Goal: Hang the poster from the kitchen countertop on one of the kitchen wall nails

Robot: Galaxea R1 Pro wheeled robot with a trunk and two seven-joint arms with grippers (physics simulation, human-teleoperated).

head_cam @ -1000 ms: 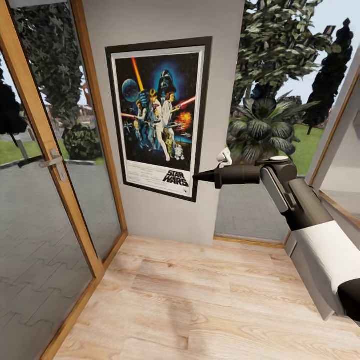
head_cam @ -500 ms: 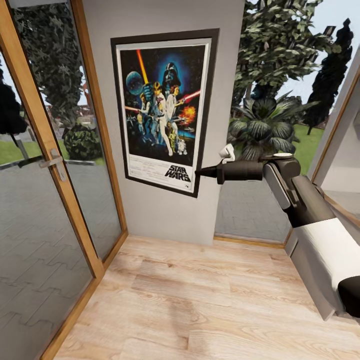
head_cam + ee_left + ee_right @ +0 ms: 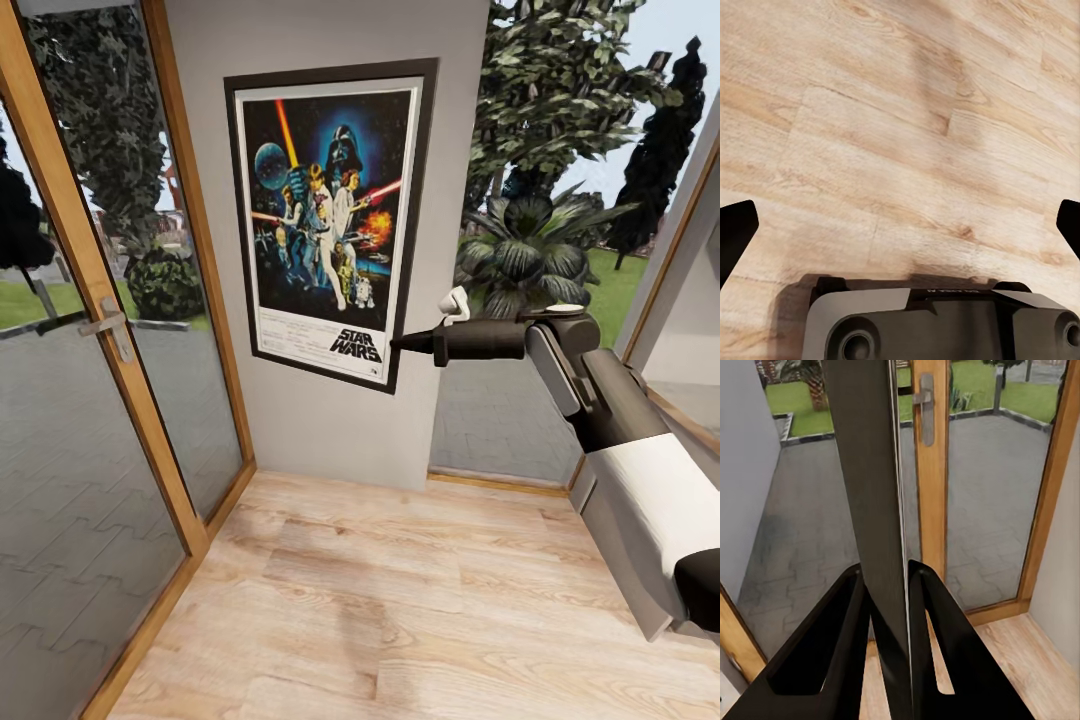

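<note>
The black-framed Star Wars poster is held upright in front of the grey wall panel, slightly tilted. My right gripper reaches in from the right and is shut on the poster's lower right edge. In the right wrist view the poster's dark edge runs between the two fingers, which pinch it. My left gripper hangs open over the plank floor, its fingertips at both sides of that view. No nail can be made out; the kitchen countertop is out of view.
A wood-framed glass door with a metal handle stands at the left of the wall panel. Glazing with trees and a plant lies to its right. Light-wood plank floor stretches in front of me.
The right gripper lifted the poster up and slightly right over the first half second; since then it has barely moved.
</note>
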